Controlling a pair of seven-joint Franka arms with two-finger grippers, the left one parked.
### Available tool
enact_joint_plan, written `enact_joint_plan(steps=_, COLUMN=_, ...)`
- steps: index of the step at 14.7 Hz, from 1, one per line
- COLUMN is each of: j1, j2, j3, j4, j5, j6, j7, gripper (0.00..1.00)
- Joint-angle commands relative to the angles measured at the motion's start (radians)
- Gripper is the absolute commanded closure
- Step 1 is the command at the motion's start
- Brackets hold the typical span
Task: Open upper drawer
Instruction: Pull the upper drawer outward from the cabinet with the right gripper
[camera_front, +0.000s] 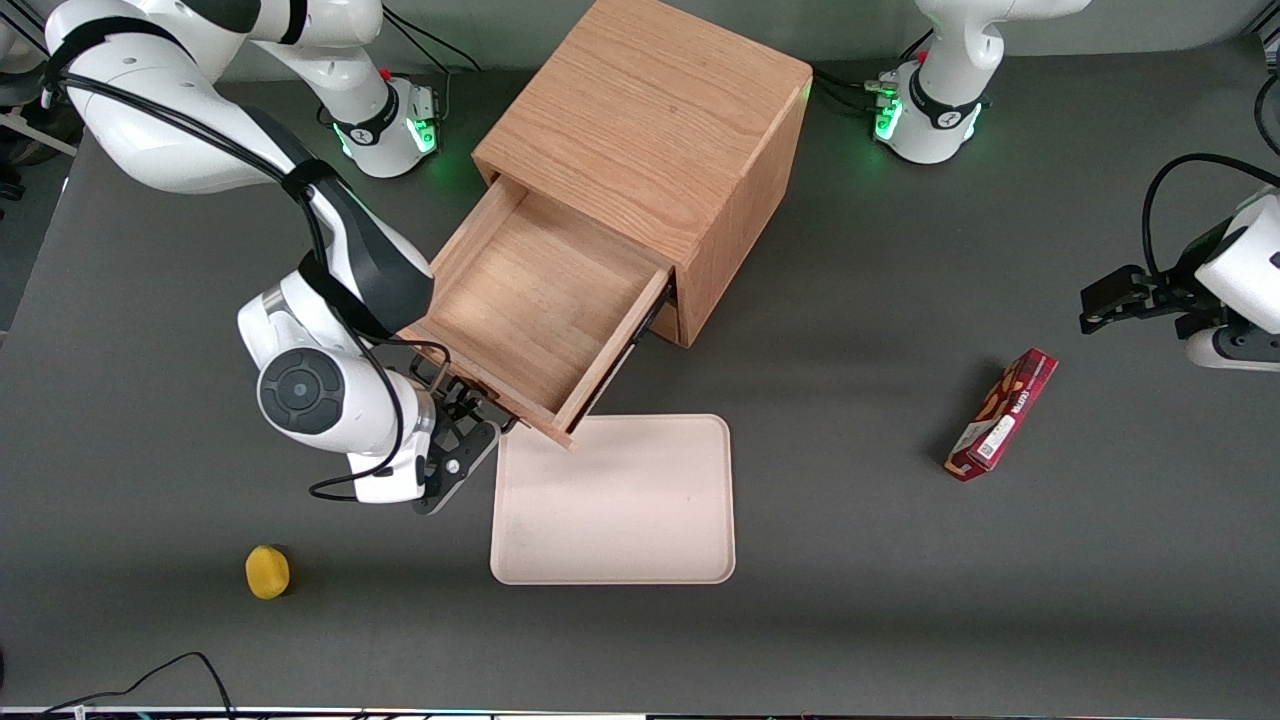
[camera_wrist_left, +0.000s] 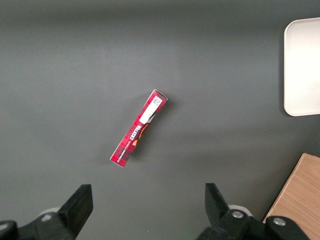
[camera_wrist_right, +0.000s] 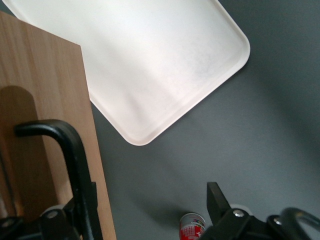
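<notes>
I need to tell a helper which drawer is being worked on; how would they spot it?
Find the wooden cabinet mid-table. The upper drawer juts out of it toward the front camera, empty, over the tray's edge. The claw is at its black handle.

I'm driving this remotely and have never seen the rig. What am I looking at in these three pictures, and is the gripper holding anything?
The front view looks down on a grey table with two white robot arms. Only one works; its gripper is at the front of the upper drawer, which stands pulled well out of the wooden cabinet and looks empty. The right wrist view, from that arm's camera, shows the black bar handle against the drawer front and one finger standing apart from it, so the gripper is open and holds nothing. The left wrist view is from the parked arm. Also on the table: a pale tray partly under the drawer, a yellow object and a red box.
</notes>
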Motion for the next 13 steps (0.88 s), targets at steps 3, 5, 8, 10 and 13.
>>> enact_joint_plan(steps=3, j1=-0.01, j2=0.03, j3=-0.049, j4=0.02, j5=-0.074, j6=-0.034, j7=-0.072, gripper=0.04)
enact_joint_plan(steps=5, j1=-0.01, j2=0.036, j3=-0.052, j4=0.035, j5=-0.074, j6=-0.041, j7=-0.095, gripper=0.04)
enact_joint_plan(steps=8, j1=-0.009, j2=0.038, j3=-0.052, j4=0.061, j5=-0.074, j6=-0.083, j7=-0.098, gripper=0.04)
enact_joint_plan(steps=10, j1=-0.003, j2=0.036, j3=-0.052, j4=0.072, j5=-0.066, j6=-0.104, j7=-0.095, gripper=0.04)
enact_joint_plan(steps=13, j1=0.011, j2=0.036, j3=-0.052, j4=0.104, j5=-0.048, j6=-0.14, j7=-0.088, gripper=0.02)
